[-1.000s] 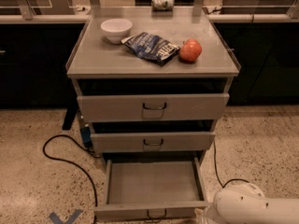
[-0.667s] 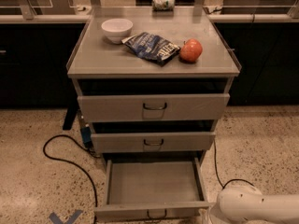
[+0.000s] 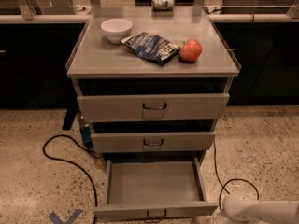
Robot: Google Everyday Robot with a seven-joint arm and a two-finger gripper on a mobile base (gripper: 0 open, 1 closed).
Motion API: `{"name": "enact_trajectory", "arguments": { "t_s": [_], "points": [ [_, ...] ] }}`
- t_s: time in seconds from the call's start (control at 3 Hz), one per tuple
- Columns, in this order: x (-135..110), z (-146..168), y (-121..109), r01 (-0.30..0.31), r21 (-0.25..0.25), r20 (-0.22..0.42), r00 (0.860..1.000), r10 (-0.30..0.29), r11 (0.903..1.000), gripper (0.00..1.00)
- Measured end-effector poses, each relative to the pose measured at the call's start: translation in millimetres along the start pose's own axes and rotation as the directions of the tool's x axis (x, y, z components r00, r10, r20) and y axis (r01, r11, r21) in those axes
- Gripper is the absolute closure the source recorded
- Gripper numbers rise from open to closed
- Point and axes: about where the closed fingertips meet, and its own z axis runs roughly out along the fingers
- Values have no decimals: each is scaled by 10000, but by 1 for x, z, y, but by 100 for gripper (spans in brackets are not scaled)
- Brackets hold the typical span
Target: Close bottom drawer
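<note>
The bottom drawer (image 3: 154, 210) is pulled far out of the grey cabinet and its tray is empty. Its narrow front panel lies at the lower edge of the view, with a small dark wire handle (image 3: 157, 213) at centre. My gripper (image 3: 216, 217) is at the end of the white arm (image 3: 257, 210), low at the bottom right. It sits just beside the drawer front's right corner and is mostly cut off by the frame edge.
The middle drawer (image 3: 153, 142) and top drawer (image 3: 154, 107) stand slightly out. On the cabinet top are a white bowl (image 3: 116, 29), a chip bag (image 3: 152, 46), a red apple (image 3: 190, 50) and a can (image 3: 163, 3). Black cables (image 3: 70, 160) lie on the floor on both sides.
The white arm has sunk lower at the bottom right, so less of it shows. The drawers and the things on top have not moved.
</note>
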Motion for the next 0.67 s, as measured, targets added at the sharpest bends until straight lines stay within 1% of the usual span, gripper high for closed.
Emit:
{"name": "enact_trajectory", "arguments": {
  "t_s": [0.33,0.67],
  "points": [
    [0,32,-1,-156,-372,207,9997,164,9992,0],
    [1,33,2,-159,-424,193,9997,167,9990,0]
  ]
}}
